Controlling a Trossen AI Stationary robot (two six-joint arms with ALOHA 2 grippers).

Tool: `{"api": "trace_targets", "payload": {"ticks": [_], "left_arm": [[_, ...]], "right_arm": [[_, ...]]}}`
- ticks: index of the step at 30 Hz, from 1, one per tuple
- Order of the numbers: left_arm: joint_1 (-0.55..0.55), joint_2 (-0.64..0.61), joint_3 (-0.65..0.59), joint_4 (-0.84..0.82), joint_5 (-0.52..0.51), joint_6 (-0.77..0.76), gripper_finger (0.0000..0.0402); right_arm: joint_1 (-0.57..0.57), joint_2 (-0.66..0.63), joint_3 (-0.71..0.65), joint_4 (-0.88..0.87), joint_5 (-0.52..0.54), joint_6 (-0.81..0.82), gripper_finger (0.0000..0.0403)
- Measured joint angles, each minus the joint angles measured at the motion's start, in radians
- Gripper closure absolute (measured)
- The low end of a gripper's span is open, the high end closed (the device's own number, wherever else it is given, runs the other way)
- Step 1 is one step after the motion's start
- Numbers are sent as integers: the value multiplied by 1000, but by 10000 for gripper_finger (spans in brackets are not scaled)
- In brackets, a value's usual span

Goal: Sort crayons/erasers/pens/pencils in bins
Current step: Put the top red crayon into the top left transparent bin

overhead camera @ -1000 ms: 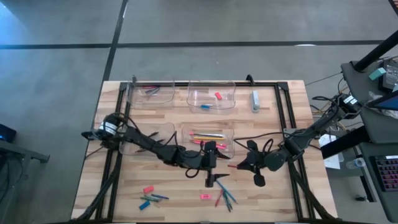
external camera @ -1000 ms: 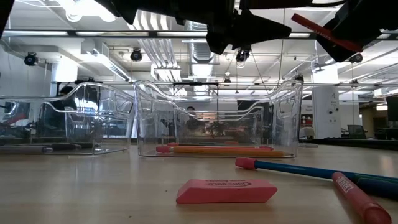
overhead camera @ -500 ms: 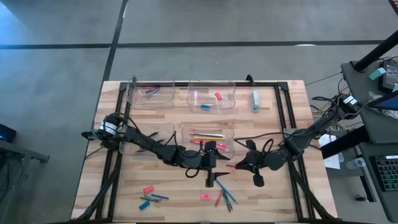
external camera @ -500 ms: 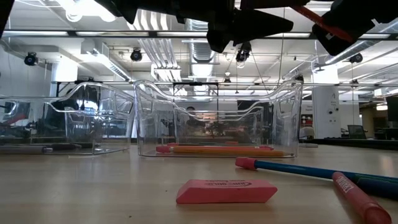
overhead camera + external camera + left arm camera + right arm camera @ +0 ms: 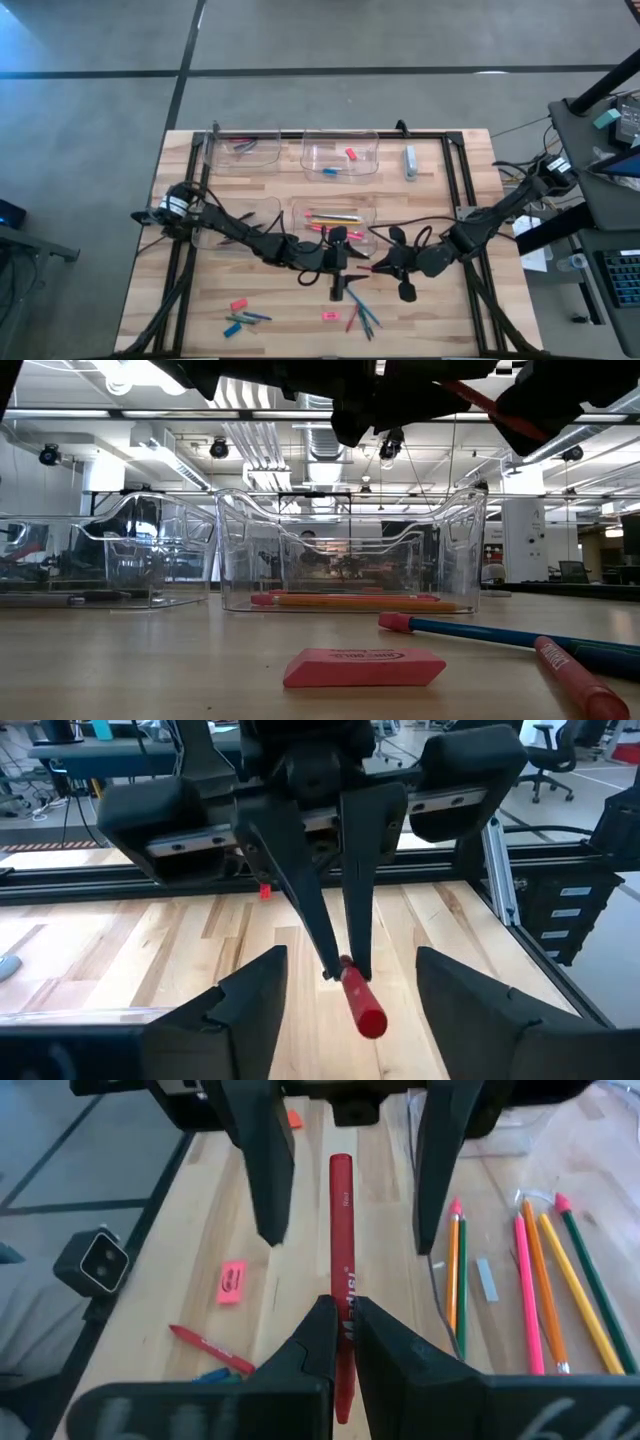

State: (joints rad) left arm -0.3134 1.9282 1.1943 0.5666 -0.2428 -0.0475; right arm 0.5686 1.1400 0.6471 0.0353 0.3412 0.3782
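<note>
The right pincer (image 5: 340,1342) is clamped on a red crayon (image 5: 342,1270), holding it above the wooden surface (image 5: 200,300) just in front of the bin (image 5: 335,224) that holds the pencils (image 5: 530,1295). The crayon carries pale lettering along its side. The left pincer (image 5: 345,982) faces it from the other end, its fingers (image 5: 250,1000) standing apart on either side of the crayon's tip without touching it.

On the surface below lies a pink eraser (image 5: 364,667) with a raised oval maker's mark (the word inside cannot be read). A second pink eraser (image 5: 232,1281) also bears unreadable print. More crayons (image 5: 362,315) lie loose near the front edge, and another red one (image 5: 580,678) shows faint lettering in the low view. Two bins (image 5: 340,155) stand along the far edge.
</note>
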Motion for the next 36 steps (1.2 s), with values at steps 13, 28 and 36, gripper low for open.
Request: {"api": "trace_targets", "payload": {"ticks": [13, 28, 36], "left_arm": [[0, 0, -3, 1, 0, -1, 324], [0, -17, -5, -22, 0, 7, 385], [27, -234, -32, -340, -48, 34, 387]], "right_arm": [[0, 2, 20, -1, 0, -30, 387], [0, 2, 20, 8, -36, -38, 268], [0, -25, 19, 6, -38, -11, 140]]}}
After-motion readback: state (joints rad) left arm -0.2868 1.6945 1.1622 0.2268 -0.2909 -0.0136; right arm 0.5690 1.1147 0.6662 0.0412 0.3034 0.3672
